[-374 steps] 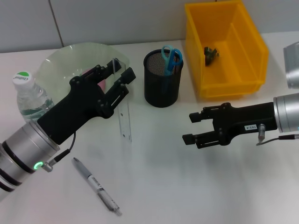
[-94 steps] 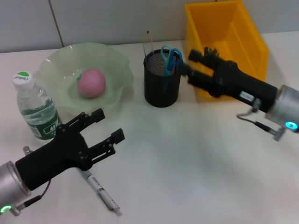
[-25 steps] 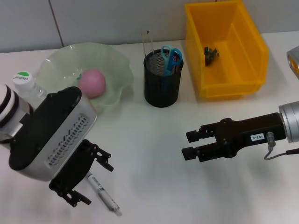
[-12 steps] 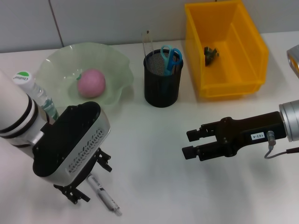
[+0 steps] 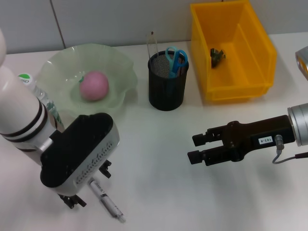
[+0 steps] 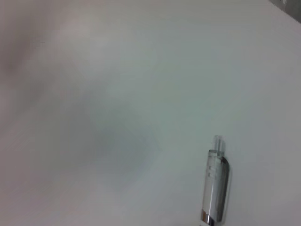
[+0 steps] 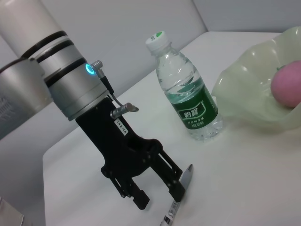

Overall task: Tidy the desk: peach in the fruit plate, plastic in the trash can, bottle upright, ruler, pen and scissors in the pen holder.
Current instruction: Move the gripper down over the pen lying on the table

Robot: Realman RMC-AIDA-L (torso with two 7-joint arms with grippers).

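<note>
At the near left of the tabletop (image 5: 159,144): the pen (image 5: 107,201) lies flat, its long axis running from far-left to near-right, with the clear push-button end toward the near edge.
Left tool (image 7: 157,188): pointing straight down over the pen's far end; in the right wrist view its fingers (image 7: 138,198) stand apart, spread on either side of the pen (image 7: 178,200) and gripping nothing, with one finger just beside the barrel.
Left wrist view: only the pen's clear end (image 6: 215,186) on bare white surface.
Change from half a second ago: the left arm has swung further over the pen, so its housing now hides more of the tool in the head view; a second ago it sat more to the left.
Right tool (image 5: 197,148): hovers over the middle right of the tabletop, fingers parted and empty, pointing left; unchanged over the last second.
Fruit plate (image 5: 57,67): far left, pale green, holding the pink peach (image 5: 93,85).
Bottle (image 7: 186,96): upright at the left, just left of the plate, partly hidden by the left arm in the head view.
Pen holder (image 5: 166,89): black mesh, far centre, holding the blue-handled scissors (image 5: 175,58) and the clear ruler (image 5: 152,44), which stands upright.
Trash can (image 5: 250,62): yellow bin, far right, with a small dark crumpled piece (image 5: 216,55) inside.
</note>
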